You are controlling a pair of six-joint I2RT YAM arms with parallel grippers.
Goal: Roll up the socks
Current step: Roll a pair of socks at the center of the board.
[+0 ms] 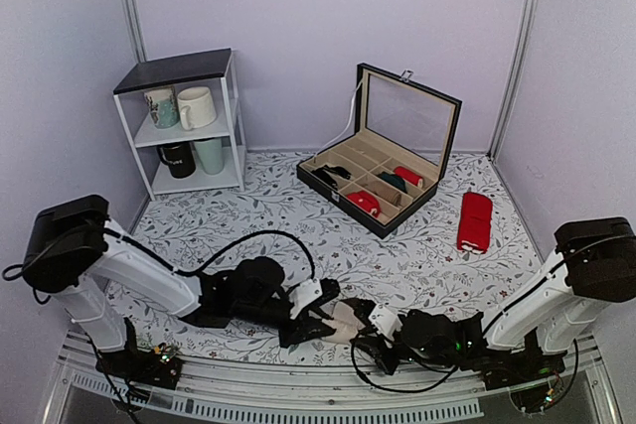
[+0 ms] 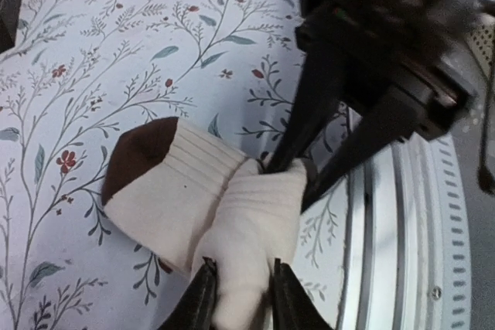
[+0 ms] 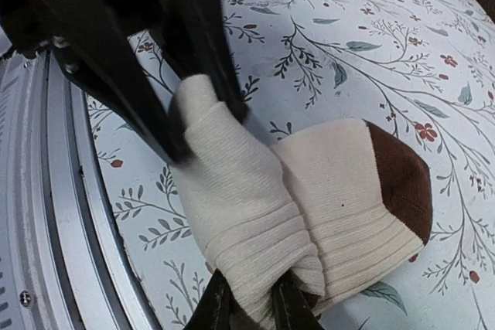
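Note:
The socks (image 1: 346,319) lie bunched near the table's front edge: cream ribbed fabric with a dark brown end (image 2: 143,152), folded into a thick roll. My left gripper (image 2: 242,297) is opening around one end of the cream roll (image 2: 255,222). My right gripper (image 3: 251,308) is shut on the opposite ribbed end (image 3: 255,222). The two grippers face each other across the roll, left (image 1: 316,317) and right (image 1: 370,335). The right gripper's dark fingers (image 2: 309,121) show in the left wrist view, and the left gripper's fingers (image 3: 124,75) show in the right wrist view. The tan bands are hidden.
An open black compartment box (image 1: 338,184) with small red and green bundles stands at the back centre. A plain red pair (image 1: 474,220) lies to its right. A white shelf (image 1: 234,111) with mugs stands at the back left. A metal rail (image 1: 298,384) runs along the front edge.

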